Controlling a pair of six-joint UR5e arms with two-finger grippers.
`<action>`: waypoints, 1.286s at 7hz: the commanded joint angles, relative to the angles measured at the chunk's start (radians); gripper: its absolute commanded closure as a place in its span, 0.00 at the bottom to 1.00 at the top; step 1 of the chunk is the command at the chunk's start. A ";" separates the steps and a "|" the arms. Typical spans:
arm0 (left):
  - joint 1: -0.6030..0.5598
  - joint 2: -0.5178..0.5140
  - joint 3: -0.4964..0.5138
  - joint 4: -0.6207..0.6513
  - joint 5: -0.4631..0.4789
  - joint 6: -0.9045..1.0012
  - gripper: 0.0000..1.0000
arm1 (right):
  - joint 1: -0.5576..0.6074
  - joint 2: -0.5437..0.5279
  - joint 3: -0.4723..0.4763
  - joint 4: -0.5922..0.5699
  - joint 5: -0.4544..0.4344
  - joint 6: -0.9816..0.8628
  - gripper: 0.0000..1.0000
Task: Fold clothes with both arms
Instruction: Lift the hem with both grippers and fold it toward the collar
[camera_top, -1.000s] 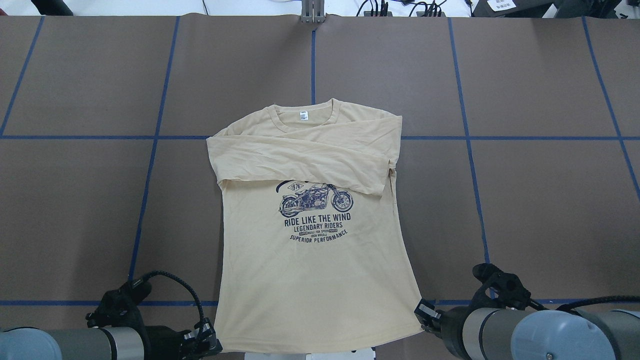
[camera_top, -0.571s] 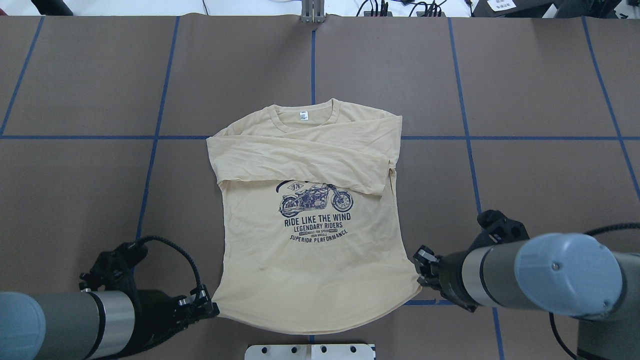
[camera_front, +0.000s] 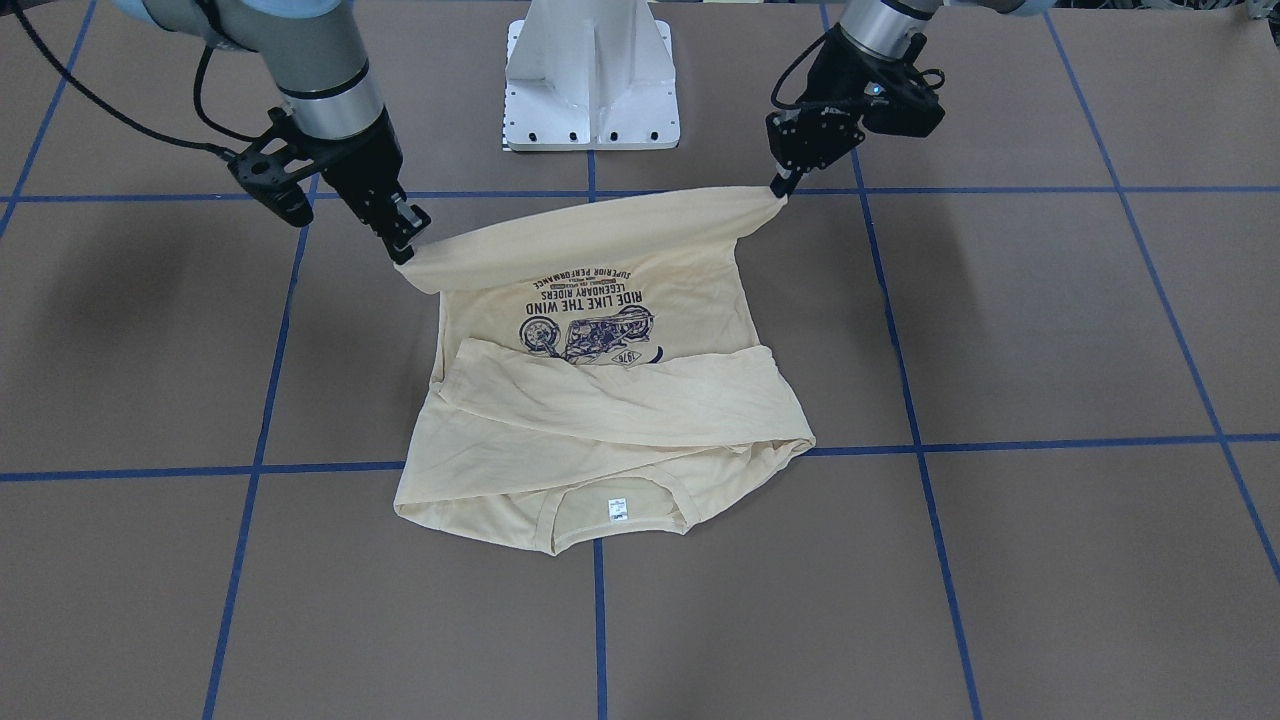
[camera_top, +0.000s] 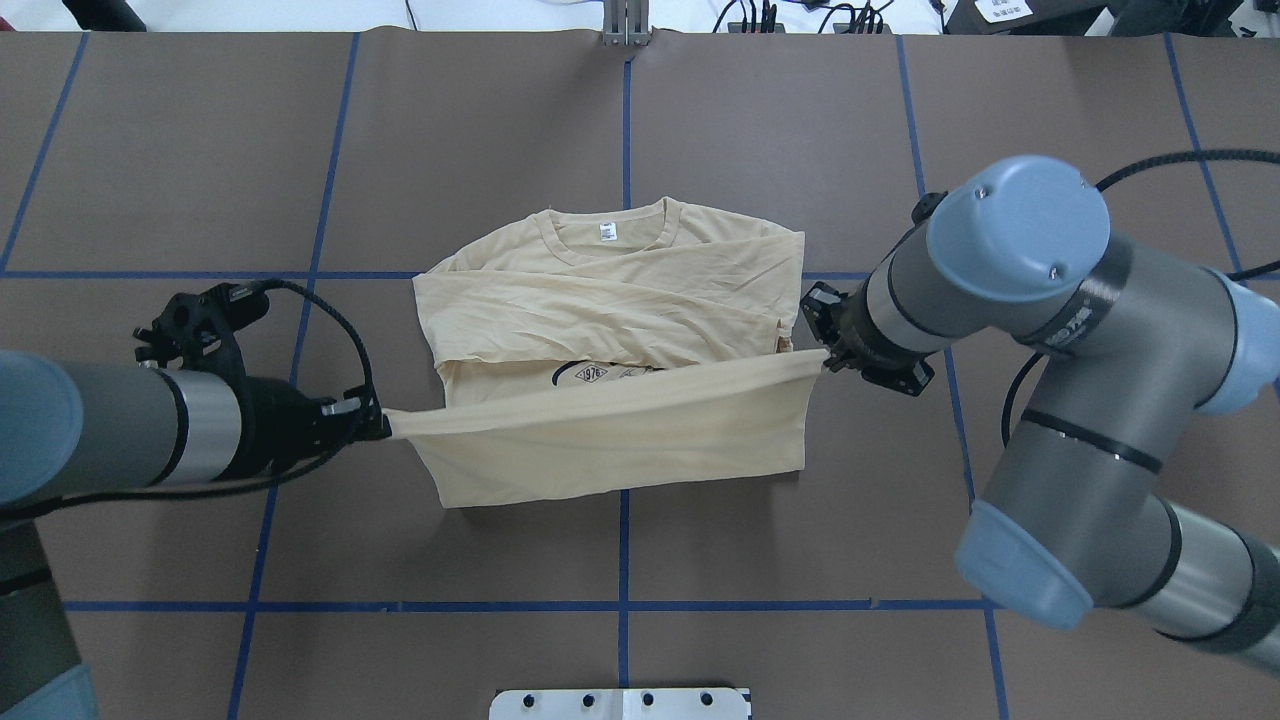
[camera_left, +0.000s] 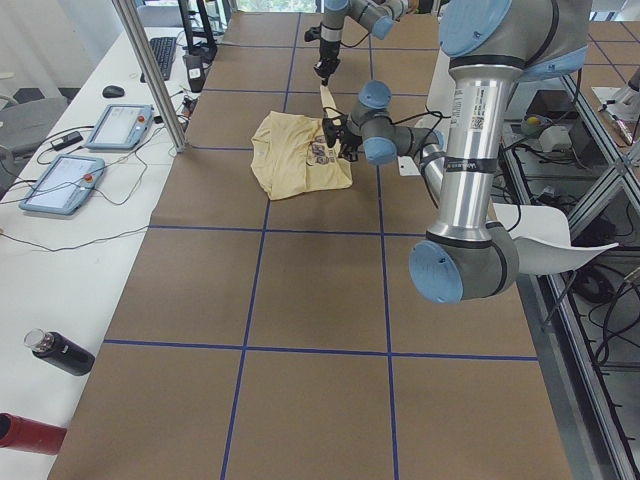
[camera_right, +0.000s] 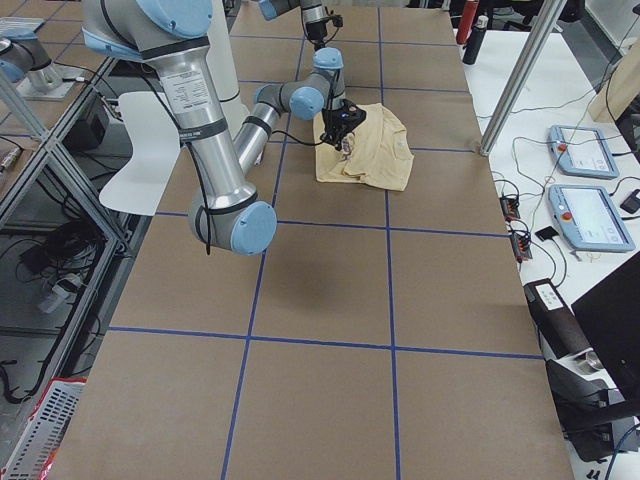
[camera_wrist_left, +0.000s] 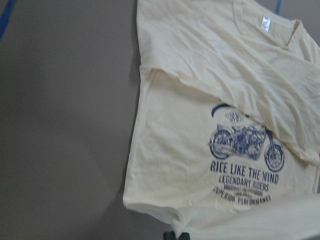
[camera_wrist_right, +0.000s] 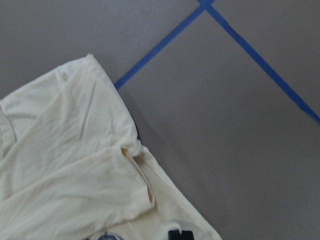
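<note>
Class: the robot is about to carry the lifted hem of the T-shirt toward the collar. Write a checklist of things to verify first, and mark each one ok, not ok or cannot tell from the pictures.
1. Left gripper pinches one hem corner of the T-shirt: ok.
2. Right gripper pinches the other hem corner: ok.
3. Hem spans between the grippers without a deep sag: ok.
4. Both hem corners are at equal height: cannot tell.
5. Sleeves lie folded across the chest: ok.
6. Collar lies flat on the table: ok.
</note>
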 joint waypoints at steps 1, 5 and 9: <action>-0.122 -0.102 0.133 0.002 -0.008 0.066 1.00 | 0.099 0.131 -0.179 0.000 0.039 -0.061 1.00; -0.246 -0.323 0.513 -0.102 -0.031 0.149 1.00 | 0.173 0.335 -0.706 0.292 0.027 -0.156 1.00; -0.271 -0.399 0.743 -0.245 -0.020 0.169 1.00 | 0.173 0.434 -0.965 0.471 0.001 -0.178 1.00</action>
